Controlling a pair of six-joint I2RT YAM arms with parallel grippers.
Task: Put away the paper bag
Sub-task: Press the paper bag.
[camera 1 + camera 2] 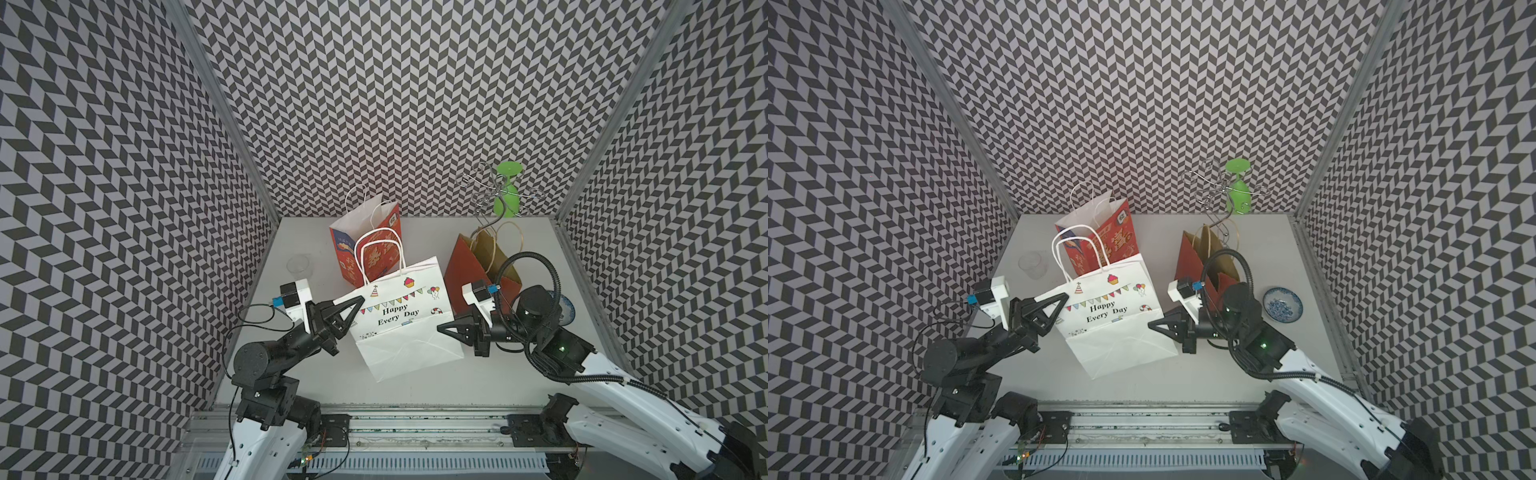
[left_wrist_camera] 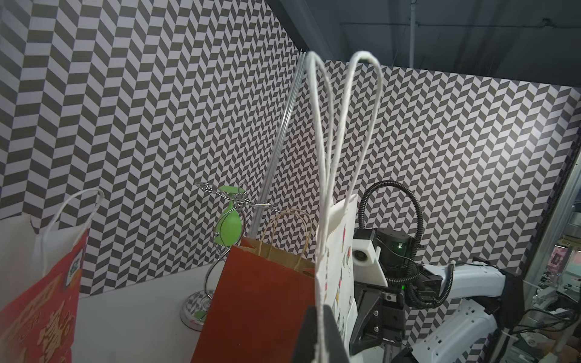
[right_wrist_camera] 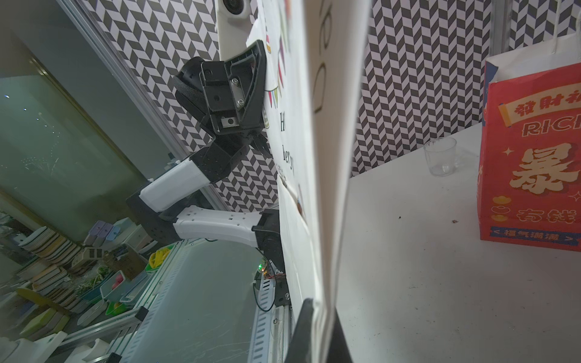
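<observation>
Pinching the flattened paper bag [image 1: 409, 345]: left hand [image 1: 356, 301], right hand [image 1: 440, 328].

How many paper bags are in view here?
3. The white Happy Every Day bag is held between left gripper and right gripper; the red printed bag stands behind it; the dark red bag stands by the wire stand. No others show.
</observation>
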